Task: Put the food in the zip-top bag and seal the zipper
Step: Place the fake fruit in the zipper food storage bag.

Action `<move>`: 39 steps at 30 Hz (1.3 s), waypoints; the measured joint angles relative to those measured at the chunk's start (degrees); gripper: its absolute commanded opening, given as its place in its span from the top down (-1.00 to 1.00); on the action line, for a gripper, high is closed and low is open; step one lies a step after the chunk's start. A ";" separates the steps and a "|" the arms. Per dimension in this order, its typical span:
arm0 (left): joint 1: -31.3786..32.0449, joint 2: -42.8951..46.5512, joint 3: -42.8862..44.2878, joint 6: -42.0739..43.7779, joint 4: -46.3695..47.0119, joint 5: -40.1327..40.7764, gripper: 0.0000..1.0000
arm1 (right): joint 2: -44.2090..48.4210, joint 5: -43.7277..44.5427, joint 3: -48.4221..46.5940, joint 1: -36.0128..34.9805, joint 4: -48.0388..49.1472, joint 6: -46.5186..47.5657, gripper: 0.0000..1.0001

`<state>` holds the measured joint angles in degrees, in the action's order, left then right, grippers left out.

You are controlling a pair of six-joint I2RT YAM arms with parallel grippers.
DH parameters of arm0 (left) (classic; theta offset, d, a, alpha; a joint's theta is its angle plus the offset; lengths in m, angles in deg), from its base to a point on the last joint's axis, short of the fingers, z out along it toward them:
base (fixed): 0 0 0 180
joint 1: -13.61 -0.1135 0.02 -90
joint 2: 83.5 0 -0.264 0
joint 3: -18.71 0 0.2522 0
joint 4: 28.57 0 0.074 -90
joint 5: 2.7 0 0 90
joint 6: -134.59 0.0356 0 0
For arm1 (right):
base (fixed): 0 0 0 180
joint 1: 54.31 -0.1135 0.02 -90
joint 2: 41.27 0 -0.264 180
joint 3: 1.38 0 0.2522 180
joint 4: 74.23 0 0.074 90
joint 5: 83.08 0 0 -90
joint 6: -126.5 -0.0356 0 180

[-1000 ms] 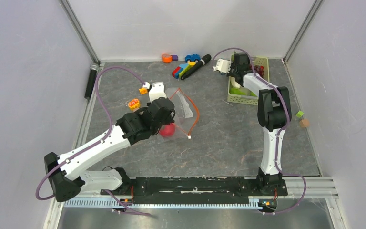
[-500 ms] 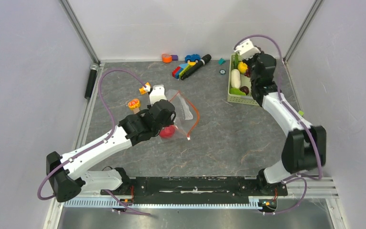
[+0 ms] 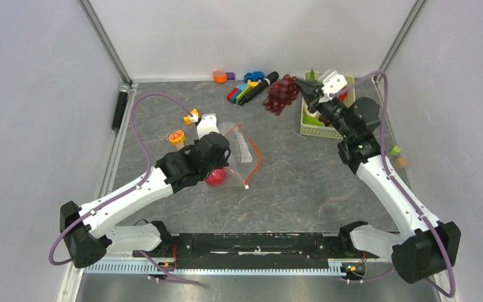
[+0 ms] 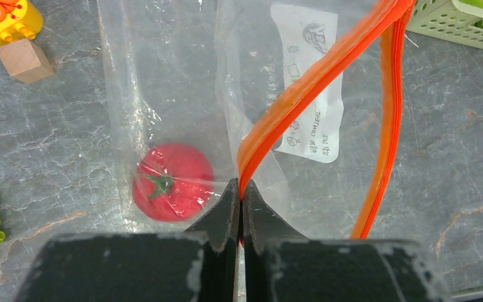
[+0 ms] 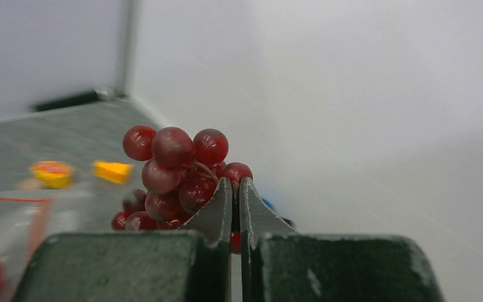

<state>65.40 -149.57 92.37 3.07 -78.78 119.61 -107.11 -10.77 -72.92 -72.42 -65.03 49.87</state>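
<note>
The clear zip-top bag (image 3: pixel 241 143) lies at table centre with a red tomato (image 3: pixel 216 177) inside it, seen close in the left wrist view as the tomato (image 4: pixel 173 181) under crinkly film. My left gripper (image 4: pixel 239 189) is shut on the red-orange zipper (image 4: pixel 314 82) strip, which it holds up so the mouth gapes. My right gripper (image 3: pixel 302 89) is shut on the stem of the dark red grape bunch (image 3: pixel 282 94), which hangs in the air left of the basket. In the right wrist view the grape bunch (image 5: pixel 176 170) sits just left of my right gripper (image 5: pixel 236 185).
The pale green basket (image 3: pixel 303 123) at back right holds more toy food. Coloured blocks (image 3: pixel 241 93) and a black marker (image 3: pixel 265 85) lie at the back, and a yellow block (image 3: pixel 192 116) with an orange eye print and another yellow block left of the bag. Two small blocks (image 3: pixel 399 156) lie by the right wall.
My right gripper has closed on the grape bunch and lifted it out of the basket, swinging left. The left arm has drawn the bag slightly nearer.
</note>
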 measured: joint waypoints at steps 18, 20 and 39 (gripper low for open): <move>-0.22 -1.84 -1.46 0.02 1.51 -7.13 0.96 | 9.49 -29.55 15.43 -14.78 15.69 -18.18 1.00; -0.31 -1.84 -1.53 0.02 1.57 -7.63 0.96 | 9.92 -30.32 18.62 -16.13 20.02 -19.69 1.00; -0.35 2.08 -4.48 1.42 5.35 -15.91 0.96 | 5.68 -25.44 24.74 -20.41 30.10 -20.90 1.00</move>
<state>65.06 -147.49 87.88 4.49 -73.42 103.70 -101.43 -36.21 -48.18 -92.83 -34.93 28.97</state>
